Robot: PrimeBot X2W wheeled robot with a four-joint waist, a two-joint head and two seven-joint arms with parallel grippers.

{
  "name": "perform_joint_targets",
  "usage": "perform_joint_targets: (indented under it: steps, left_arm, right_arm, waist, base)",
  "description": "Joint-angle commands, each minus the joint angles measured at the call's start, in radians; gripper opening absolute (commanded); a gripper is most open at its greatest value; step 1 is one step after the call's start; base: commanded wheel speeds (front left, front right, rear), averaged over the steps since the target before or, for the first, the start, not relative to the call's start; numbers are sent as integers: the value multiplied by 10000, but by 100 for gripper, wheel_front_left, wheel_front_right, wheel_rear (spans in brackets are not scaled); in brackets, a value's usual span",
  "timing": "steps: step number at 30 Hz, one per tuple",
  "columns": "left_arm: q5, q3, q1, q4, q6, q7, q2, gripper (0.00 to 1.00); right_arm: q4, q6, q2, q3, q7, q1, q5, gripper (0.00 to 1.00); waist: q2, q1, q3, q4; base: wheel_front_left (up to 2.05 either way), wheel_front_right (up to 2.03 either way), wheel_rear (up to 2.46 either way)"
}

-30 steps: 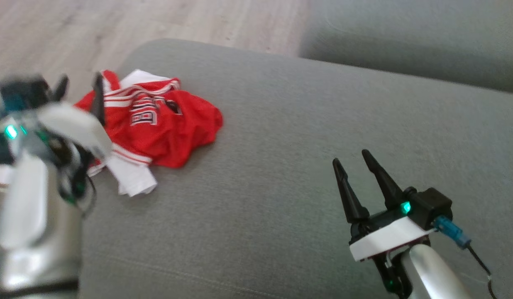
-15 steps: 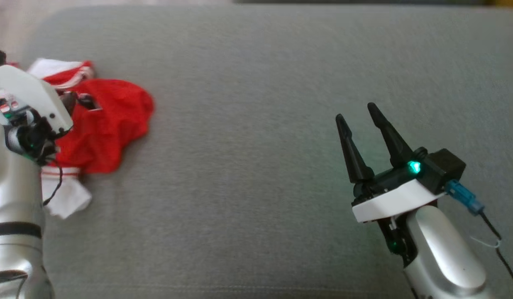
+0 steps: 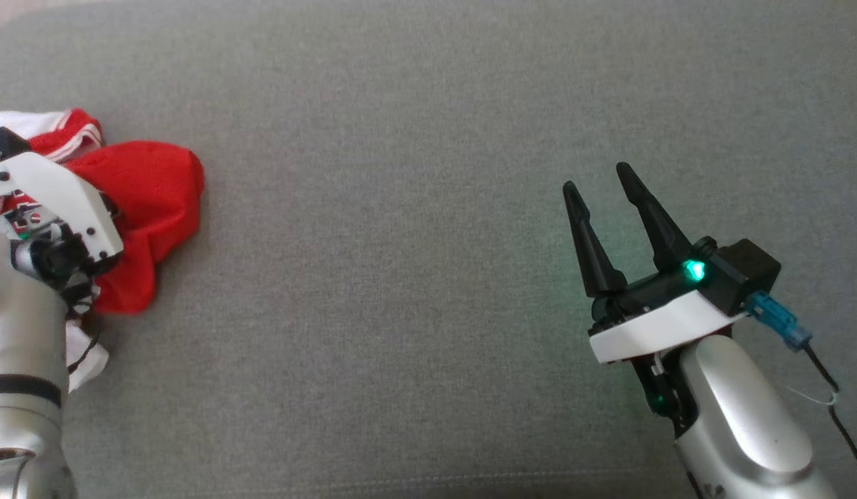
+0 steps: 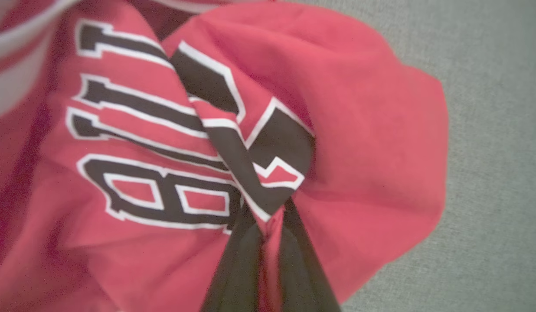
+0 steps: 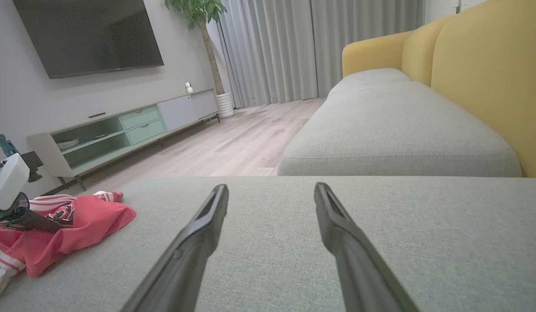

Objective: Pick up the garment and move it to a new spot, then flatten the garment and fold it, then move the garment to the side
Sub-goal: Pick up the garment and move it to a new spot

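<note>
- Left wrist view: my left gripper (image 4: 266, 225) is pinched tight, both dark fingers nipping a ridge of red fabric right at their tips. I've got the garment (image 4: 363, 143)! It's a red jersey with black, white-edged lettering, bunched up straight ahead of the fingers and spreading off to their left. Striped trim blurs at the far upper left. Bare grey sofa cushion (image 4: 493, 182) lies to the fingers' right.
- Head view: my right gripper (image 3: 596, 177) hangs over the cushion with its jaws spread wide and nothing between them. The garment is well away to its left, heaped under the white housing (image 3: 54, 197) of my left wrist.
- Right wrist view: my right fingers (image 5: 205, 221) stand parted, with plain grey cushion ahead between them. The garment sits low to their left, crumpled on the cushion, with my left arm's dark fingers dipping into it. Ahead and to the right is a second cushion (image 5: 398, 125) with a yellow backrest (image 5: 489, 78). Ahead and left are a wooden floor (image 5: 250, 138), a low cabinet (image 5: 120, 130), a dark screen (image 5: 90, 34), a potted plant (image 5: 207, 26) and grey curtains (image 5: 276, 47).
</note>
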Motion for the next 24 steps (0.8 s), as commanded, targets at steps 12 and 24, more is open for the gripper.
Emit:
perform_joint_targets:
  steps: [12, 24]
  left_arm:
    - [107, -1336, -1101, -2244, -684, -1685, 82, 0]
    - [-1756, -3009, -57, -6757, -701, -902, -1153, 0]
  right_arm:
    - [-31, -7, 182, 70, -93, 506, 288, 100]
    - [-411, -7, 146, 215, -93, 489, 176, 100]
  waist:
    - [0, 0, -2003, -68]
    - [0, 0, -2357, -1527]
  base:
    - [0, 0, 0]
    - [0, 0, 0]
